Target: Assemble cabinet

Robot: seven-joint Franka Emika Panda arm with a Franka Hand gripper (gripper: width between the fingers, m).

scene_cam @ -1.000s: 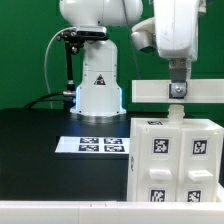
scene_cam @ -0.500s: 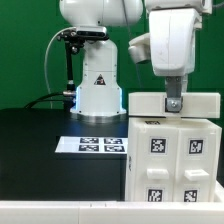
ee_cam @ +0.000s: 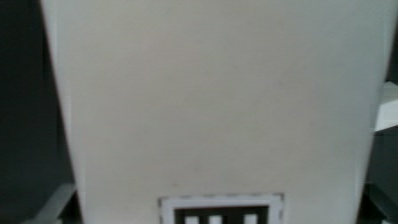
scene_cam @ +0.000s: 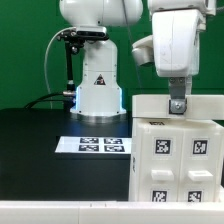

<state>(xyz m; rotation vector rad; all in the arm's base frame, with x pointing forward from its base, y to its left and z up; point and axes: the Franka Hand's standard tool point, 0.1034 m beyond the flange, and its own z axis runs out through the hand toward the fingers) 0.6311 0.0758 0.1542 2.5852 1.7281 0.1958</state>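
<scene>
Against a green backdrop, on the black bench (scene_cam: pixel 40 125), the tool (scene_cam: pixel 177 106) grips one flat white panel (scene_cam: pixel 178 106), which has sunk from a second ago to sit on top of the one cabinet (scene_cam: pixel 175 165) at the exterior view's right; one marker board (scene_cam: pixel 93 145) lies beside it.

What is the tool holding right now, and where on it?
The tool holds a flat white panel by its long sides, near the middle, just above the cabinet. The wrist view is filled by that panel.
</scene>
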